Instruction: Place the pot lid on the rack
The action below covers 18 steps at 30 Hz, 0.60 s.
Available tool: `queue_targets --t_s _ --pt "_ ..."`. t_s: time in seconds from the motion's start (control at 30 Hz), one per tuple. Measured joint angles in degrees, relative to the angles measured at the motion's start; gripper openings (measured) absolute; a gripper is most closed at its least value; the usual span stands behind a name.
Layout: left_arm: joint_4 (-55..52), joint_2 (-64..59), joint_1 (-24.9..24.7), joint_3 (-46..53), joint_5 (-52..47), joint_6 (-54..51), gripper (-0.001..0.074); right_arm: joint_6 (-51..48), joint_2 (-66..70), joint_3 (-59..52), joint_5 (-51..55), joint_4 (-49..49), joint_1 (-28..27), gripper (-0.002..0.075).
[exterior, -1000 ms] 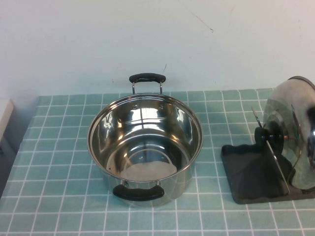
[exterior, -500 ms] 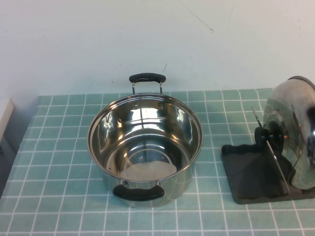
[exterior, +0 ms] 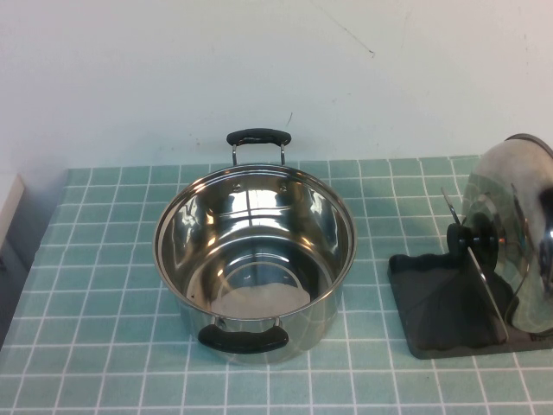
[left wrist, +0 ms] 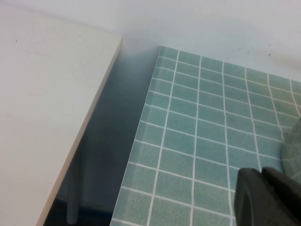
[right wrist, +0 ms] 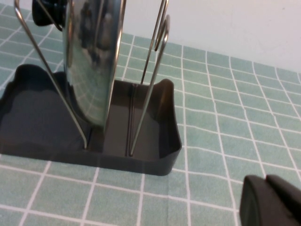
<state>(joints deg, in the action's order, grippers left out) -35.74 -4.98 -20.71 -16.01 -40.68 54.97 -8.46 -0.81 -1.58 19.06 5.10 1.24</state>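
The shiny steel pot lid (exterior: 518,233) stands on edge in the rack (exterior: 441,303) at the right, held between the wire loops, its black knob (exterior: 473,238) facing the pot. It also shows in the right wrist view (right wrist: 94,61), upright in the dark tray (right wrist: 141,141). My right gripper (right wrist: 268,200) is shut and empty, low over the tiles beside the rack, apart from it. My left gripper (left wrist: 263,195) is shut and empty over the table's left edge. Neither gripper shows in the high view.
A deep steel pot (exterior: 255,259) with two black handles stands open in the middle of the green tiled table (exterior: 104,285). A white shelf (left wrist: 42,117) lies off the table's left edge, with a gap between them.
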Motion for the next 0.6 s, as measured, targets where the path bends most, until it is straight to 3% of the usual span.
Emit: queue_targets --t_s 0.47,0.6 --pt "5.0 0.7 0.6 1.2 0.0 -0.6 -0.0002 0.0 0.0 0.1 0.3 0.3 0.0 -0.0002" --pt "11.6 3.3 3.3 3.5 2.7 -9.0 -0.0002 0.0 0.0 0.1 0.4 0.3 0.0 -0.0002"
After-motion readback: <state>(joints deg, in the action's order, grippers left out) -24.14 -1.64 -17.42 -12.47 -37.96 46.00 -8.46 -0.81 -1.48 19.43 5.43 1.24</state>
